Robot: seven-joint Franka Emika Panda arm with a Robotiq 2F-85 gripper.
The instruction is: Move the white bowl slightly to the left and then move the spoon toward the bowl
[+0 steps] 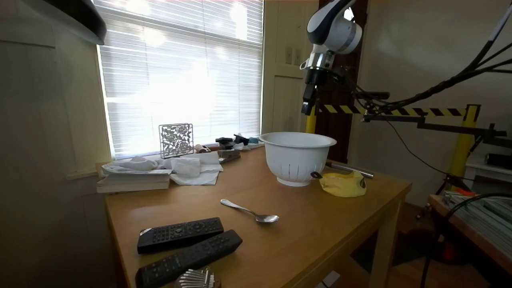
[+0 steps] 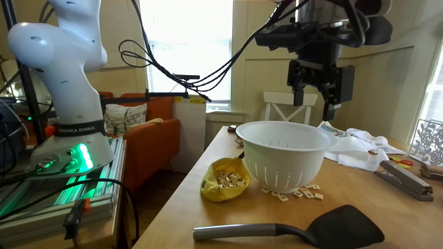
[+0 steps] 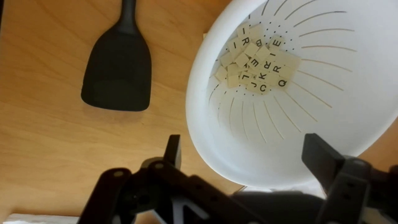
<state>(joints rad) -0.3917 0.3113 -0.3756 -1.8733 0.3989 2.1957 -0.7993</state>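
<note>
White bowl (image 1: 297, 164): upright on its narrow foot on the bench (image 1: 236, 190), slotted like a colander, wide flared rim. Letter tiles (image 3: 258, 67) lie heaped inside, pooled at the bottom as the curved wall would have it. Loose tiles (image 2: 307, 193) lie round the foot, some at least just beside it. Yellow pouch (image 2: 216, 196) with more tiles sits near the bowl, perhaps the store the others belong to.

Jaws: spread well apart, gripping nothing. They hang above the rim, the gap visible in both exterior views. In the wrist view one jaw is over the bench outside the bowl, the other over its inside. My reading: they are set to straddle the wall, so that lowering and squeezing would pinch it and allow a short drag without a lift.

Spoon (image 1: 260, 217): in an exterior view, flat on the bench, well apart from the bowl, between it and the remote controls (image 1: 180, 234). Not found in the wrist view.

Stage, as judged: lining up on the bowl; the spoon half is undone. Which way "left" runs I cannot settle. Loose tiles may catch under the foot during a slide; the spatula (image 3: 119, 74), near the bowl but apart from it, could block one direction. A slow, low drag seems wisest.
</note>
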